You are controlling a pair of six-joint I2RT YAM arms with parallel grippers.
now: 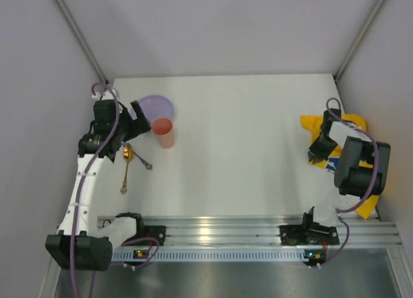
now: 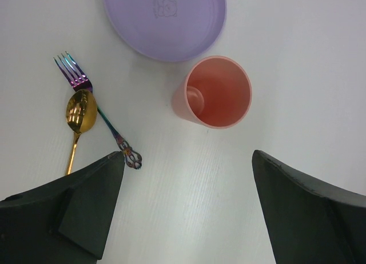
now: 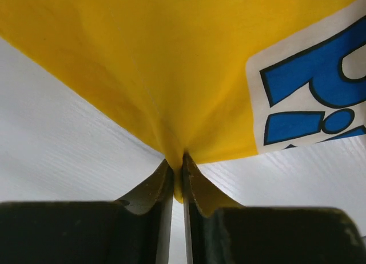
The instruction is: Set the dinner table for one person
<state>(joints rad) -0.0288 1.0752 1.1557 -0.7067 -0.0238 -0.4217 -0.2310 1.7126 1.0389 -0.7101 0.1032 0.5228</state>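
Observation:
On the white dinner table [image 1: 245,143], a lilac plate [image 1: 156,108] lies at the far left with a pink cup [image 1: 163,132] upright beside it. A gold spoon [image 1: 125,169] and an iridescent fork [image 1: 142,160] lie next to them. My left gripper [image 1: 139,114] is open above them; in its wrist view the cup [image 2: 217,92], plate [image 2: 166,18], spoon [image 2: 80,112] and fork [image 2: 97,112] lie ahead of the jaws. My right gripper [image 1: 317,153] is shut on an edge of the yellow printed cloth mat [image 3: 189,64] at the table's right side [image 1: 316,125].
A ribbed aluminium rail [image 1: 219,230] runs along the near edge with both arm bases on it. Grey walls close in the left, right and far sides. The right arm's body [image 1: 358,166] covers much of the mat.

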